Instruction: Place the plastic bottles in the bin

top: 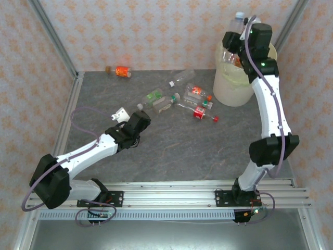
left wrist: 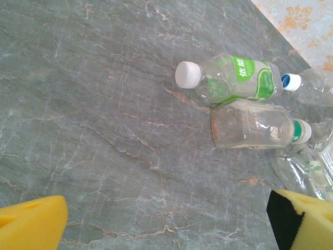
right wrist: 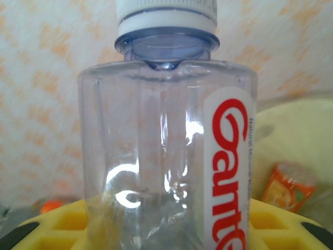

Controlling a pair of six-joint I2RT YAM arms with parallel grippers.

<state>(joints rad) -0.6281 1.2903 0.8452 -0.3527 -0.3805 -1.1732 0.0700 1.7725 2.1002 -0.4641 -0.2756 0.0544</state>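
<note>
Hanging over the bin (top: 229, 91) at the table's far right corner, the right gripper (top: 238, 32) is opening around a clear bottle (top: 240, 19) with a white cap. Seen from the right wrist, that bottle stands upright between yellow fingers (right wrist: 57, 224), its label lettered in red. The bin's pale bag (right wrist: 291, 130) shows behind it, with an orange-label bottle (right wrist: 286, 187) lying inside.

The left gripper (top: 121, 115) sits near the middle of the grey table (top: 182, 151), jaws spread wide and holding nothing. Seen from the left wrist, its yellow fingertips (left wrist: 31, 224) sit in the bottom corners, apart from the bottles beyond. Nearest lie a green-label bottle (left wrist: 234, 78) with a white cap and a flat bottle (left wrist: 255, 125), side by side and touching. A blue-capped bottle (left wrist: 312, 86) lies just past them.

From overhead, a loose cluster of bottles lies on the table between the left gripper and the bin, including a red-label bottle (top: 200, 112). One orange bottle (top: 123, 71) lies alone by the far wall.
</note>
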